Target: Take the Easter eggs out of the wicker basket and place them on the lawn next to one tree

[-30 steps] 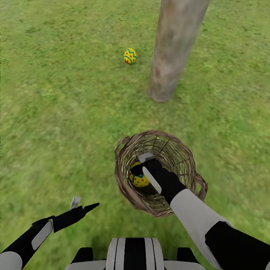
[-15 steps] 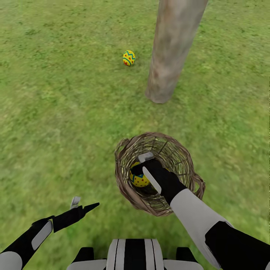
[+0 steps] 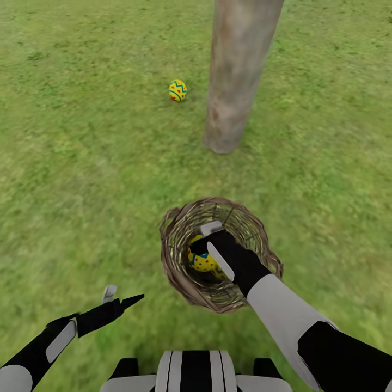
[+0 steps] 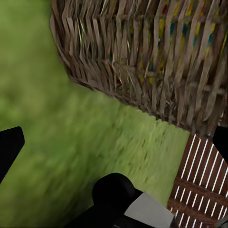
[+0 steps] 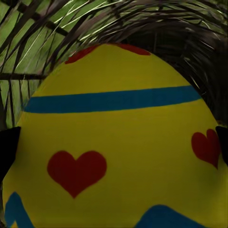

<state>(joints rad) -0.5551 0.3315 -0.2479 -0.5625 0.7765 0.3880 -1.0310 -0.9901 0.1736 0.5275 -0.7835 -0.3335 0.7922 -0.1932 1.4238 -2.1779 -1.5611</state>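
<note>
The right gripper (image 3: 202, 244) reaches down into the basket (image 3: 179, 275), its fingers closed around an egg (image 5: 118, 142) to lift it, long axis roughly upright, while 1 egg (image 3: 177, 90) already lies left of the tree (image 3: 234, 76); the left gripper (image 3: 121, 296) hangs spread, idle.

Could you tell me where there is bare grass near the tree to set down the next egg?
Bare lawn lies between the tree base and the wicker basket, and left of the trunk around the lone Easter egg. Inside the basket the right gripper sits at an egg.
</note>
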